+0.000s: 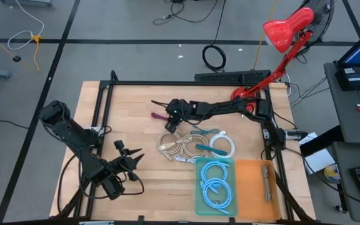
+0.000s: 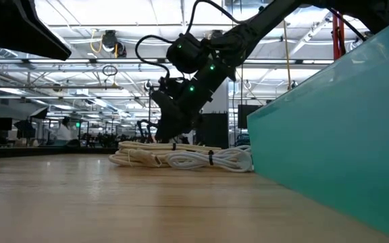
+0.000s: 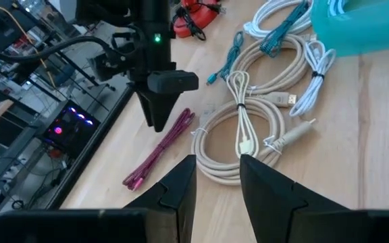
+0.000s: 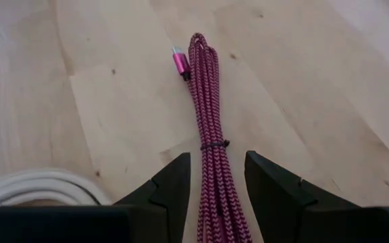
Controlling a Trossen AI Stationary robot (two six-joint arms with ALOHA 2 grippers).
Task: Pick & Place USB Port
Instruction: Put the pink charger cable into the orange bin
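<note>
Currently I am positioning the right gripper [image 4: 213, 182] directly over the pink braided cable [image 4: 209, 138], which is lying bundled and flat on the wooden table [image 1: 136, 125], just beside the pile of cream and white cables [image 1: 183, 145]. In the right wrist view the bundle is running between the two fingers [image 4: 171, 185], which are standing apart on either side of it and are not clamping it; the pink connector end is pointing away from the gripper. I am judging this to be the approach stage of the pick: the fingers are straddling the cable, and lowering, closing and lifting are all remaining. Moving outward, two light blue coils [image 1: 216, 182] are already lying in the teal tray [image 1: 200, 187], and a grey bar-shaped item is lying in the orange tray [image 1: 249, 187] beside it, so part of the sorting appears done. Several cables, including a teal one, are remaining loose on the table between the gripper and the trays. I am keeping the left gripper [image 3: 216, 179] waiting near the table's front left corner, well apart from the cables, with its fingers slightly apart and holding nothing. Which tray the pink cable is going into I cannot tell.
</note>
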